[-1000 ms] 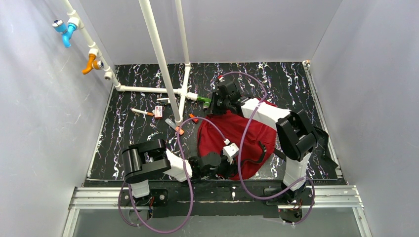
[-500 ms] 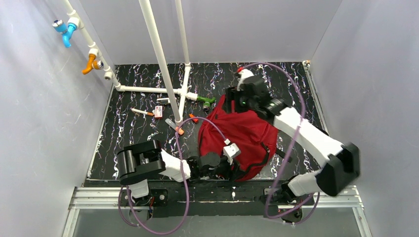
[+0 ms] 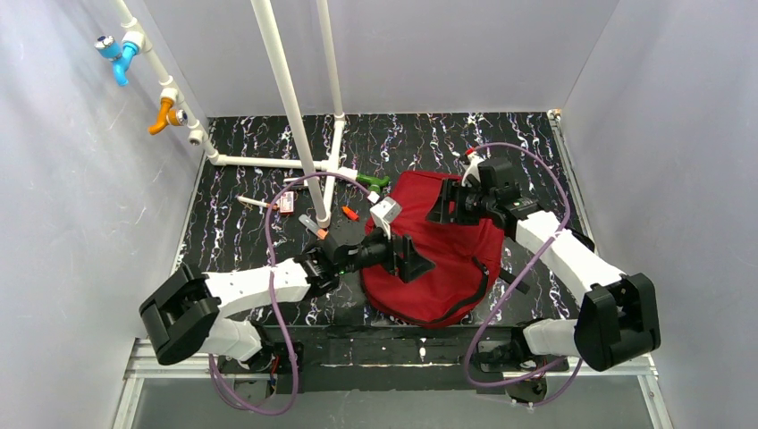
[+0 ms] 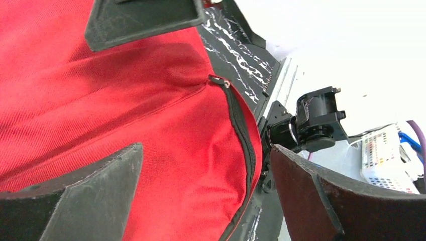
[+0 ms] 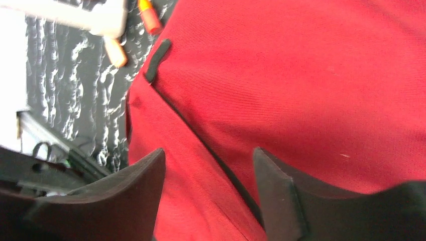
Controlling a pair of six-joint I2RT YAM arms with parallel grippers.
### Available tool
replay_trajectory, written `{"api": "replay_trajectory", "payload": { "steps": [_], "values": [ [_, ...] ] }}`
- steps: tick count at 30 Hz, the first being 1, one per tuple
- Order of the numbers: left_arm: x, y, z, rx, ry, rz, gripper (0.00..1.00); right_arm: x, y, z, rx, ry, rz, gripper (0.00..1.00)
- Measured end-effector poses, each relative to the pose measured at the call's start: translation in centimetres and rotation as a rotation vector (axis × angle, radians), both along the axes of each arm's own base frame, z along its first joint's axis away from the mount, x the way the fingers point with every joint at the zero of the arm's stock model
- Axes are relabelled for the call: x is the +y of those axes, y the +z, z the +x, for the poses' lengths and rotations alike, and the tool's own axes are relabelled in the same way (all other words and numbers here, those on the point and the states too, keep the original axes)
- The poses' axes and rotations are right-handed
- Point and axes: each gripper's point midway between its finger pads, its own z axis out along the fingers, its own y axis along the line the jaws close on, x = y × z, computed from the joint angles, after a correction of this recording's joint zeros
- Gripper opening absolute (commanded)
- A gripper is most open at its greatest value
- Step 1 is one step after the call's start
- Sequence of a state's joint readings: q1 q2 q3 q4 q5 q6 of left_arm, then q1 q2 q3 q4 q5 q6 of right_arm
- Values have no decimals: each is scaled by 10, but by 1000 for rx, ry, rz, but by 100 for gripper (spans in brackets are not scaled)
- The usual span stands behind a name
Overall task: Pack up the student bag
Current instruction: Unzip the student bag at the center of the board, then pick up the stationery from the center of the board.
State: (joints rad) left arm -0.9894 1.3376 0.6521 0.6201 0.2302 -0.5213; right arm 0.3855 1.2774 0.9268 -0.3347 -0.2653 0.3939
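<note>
While the dark-red backpack lies flat on the black marbled table, the left gripper and right gripper both sit right over it, jaws spread wide.

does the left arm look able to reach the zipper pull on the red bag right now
Probably yes: the left gripper is open just over the student bag, and the zipper pull lies exposed ahead of its fingers, with nothing lying across it.

White-shelled arms, black joints, purple cables, perhaps red-tipped.
</note>
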Motion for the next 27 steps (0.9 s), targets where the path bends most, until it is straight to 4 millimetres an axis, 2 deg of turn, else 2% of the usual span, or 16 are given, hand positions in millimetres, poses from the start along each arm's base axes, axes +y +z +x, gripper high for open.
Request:
{"api": "replay_trajectory", "payload": {
  "steps": [1, 3, 5, 9, 11, 13, 16, 19, 24, 27],
  "values": [
    [4, 0, 2, 20, 18, 4, 92, 6, -1, -2, 11, 21, 25, 53],
    [11, -8, 5, 61, 62, 26, 84, 15, 0, -7, 31, 53, 74, 51],
    [19, -25, 11, 111, 118, 68, 81, 22, -3, -15, 47, 75, 120, 48],
    [35, -79, 20, 207, 212, 203, 79, 19, -14, -40, 77, 86, 154, 41],
    [41, -98, 21, 237, 236, 254, 79, 17, -20, -53, 91, 91, 169, 40],
    [45, -108, 20, 248, 246, 279, 79, 17, -24, -60, 100, 93, 182, 40],
    [47, -105, 20, 236, 252, 274, 81, 17, -34, -71, 110, 85, 204, 40],
    [47, -94, 21, 211, 248, 250, 83, 17, -38, -72, 89, 76, 230, 40],
    [35, -58, 22, 167, 206, 166, 85, 19, -41, -68, 46, 69, 248, 41],
    [19, -24, 31, 125, 190, 99, 86, 19, -42, -66, 20, 62, 250, 40]
  ]
}}
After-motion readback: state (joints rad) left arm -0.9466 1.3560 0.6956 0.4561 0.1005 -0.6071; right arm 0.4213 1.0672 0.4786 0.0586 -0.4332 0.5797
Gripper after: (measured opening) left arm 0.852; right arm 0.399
